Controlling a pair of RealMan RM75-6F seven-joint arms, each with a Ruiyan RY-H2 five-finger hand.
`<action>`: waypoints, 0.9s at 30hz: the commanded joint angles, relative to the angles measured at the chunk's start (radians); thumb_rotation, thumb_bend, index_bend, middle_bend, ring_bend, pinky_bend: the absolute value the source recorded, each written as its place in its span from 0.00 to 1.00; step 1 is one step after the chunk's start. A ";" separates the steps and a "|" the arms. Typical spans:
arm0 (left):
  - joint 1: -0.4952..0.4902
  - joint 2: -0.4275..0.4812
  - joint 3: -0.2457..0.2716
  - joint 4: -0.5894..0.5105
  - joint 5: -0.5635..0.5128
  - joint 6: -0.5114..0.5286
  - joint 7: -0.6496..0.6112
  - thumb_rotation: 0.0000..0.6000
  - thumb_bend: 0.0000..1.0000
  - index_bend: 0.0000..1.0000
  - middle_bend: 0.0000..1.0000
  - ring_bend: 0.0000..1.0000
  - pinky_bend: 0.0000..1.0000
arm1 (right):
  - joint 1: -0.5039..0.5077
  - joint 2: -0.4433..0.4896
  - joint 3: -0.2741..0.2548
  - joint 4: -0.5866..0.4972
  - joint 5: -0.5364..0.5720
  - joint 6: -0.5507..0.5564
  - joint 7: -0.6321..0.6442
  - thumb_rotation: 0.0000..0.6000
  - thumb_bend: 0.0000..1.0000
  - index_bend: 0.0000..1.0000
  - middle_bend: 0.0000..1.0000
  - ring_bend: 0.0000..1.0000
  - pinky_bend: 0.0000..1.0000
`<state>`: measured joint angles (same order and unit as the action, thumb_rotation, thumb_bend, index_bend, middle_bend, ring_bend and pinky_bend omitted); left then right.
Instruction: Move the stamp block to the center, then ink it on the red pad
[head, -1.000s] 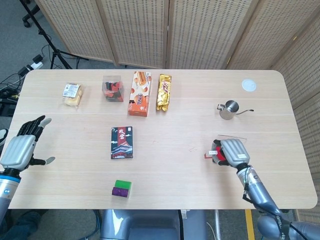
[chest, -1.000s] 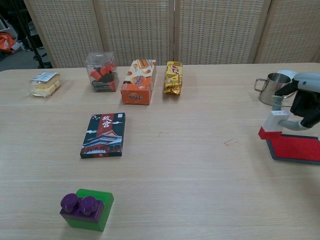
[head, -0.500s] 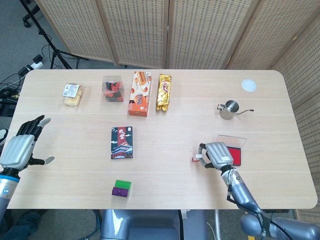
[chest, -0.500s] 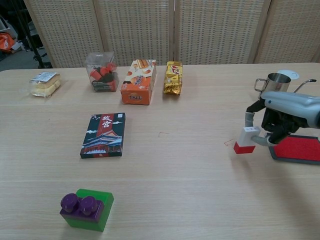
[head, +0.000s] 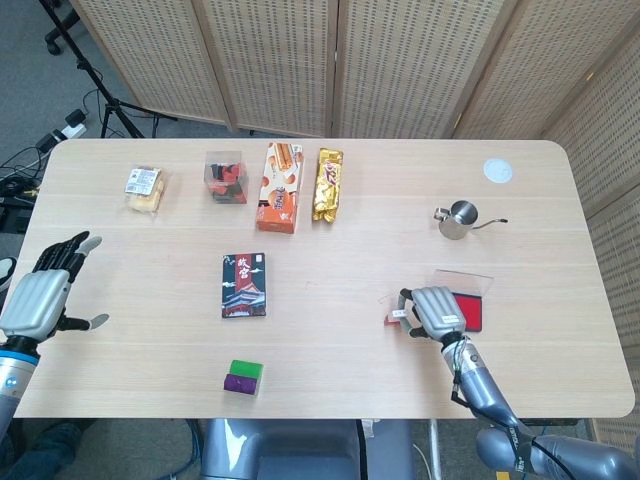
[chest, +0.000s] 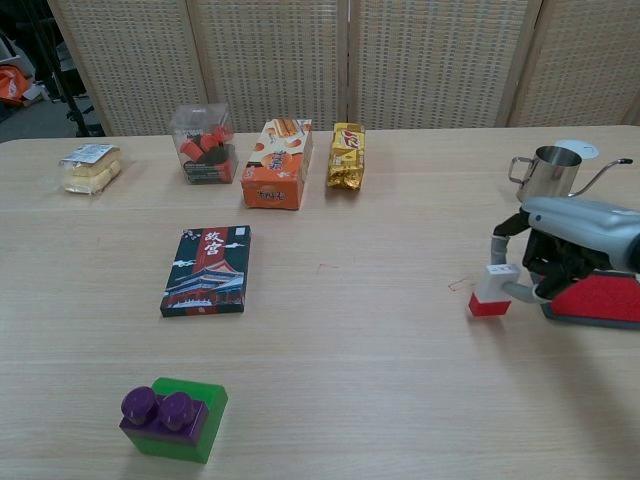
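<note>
Head view: the right hand (head: 437, 310) sits lower right of the frame, fingers wrapped around the stamp block (head: 394, 317), which pokes out on its left side. The red pad (head: 470, 311) is half hidden just right of it. The left hand (head: 40, 293) at the far left edge has its fingers spread, holding nothing.

Chest view: right hand (chest: 566, 245) grips the white-and-red stamp block (chest: 491, 290), now resting on the table (chest: 340, 330) just left of the red pad (chest: 600, 297). Half a second ago it sat a touch higher; otherwise barely moved.
</note>
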<state>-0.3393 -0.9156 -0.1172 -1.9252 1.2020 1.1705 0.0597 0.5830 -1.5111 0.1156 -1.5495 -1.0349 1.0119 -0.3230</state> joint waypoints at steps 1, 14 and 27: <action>0.000 0.000 0.001 -0.001 0.000 0.000 0.001 1.00 0.00 0.00 0.00 0.00 0.00 | -0.004 -0.004 -0.003 0.009 -0.003 -0.003 0.008 1.00 0.49 0.56 0.95 1.00 1.00; -0.003 -0.002 0.003 -0.002 -0.002 -0.006 0.011 1.00 0.00 0.00 0.00 0.00 0.00 | -0.014 -0.009 -0.008 0.032 -0.014 0.002 0.009 1.00 0.36 0.53 0.95 1.00 1.00; -0.002 0.000 0.006 -0.005 0.005 -0.005 0.009 1.00 0.00 0.00 0.00 0.00 0.00 | -0.023 -0.006 -0.011 0.025 -0.017 0.001 0.006 1.00 0.36 0.47 0.95 1.00 1.00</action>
<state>-0.3416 -0.9153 -0.1112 -1.9298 1.2070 1.1658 0.0688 0.5598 -1.5173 0.1043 -1.5242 -1.0518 1.0125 -0.3168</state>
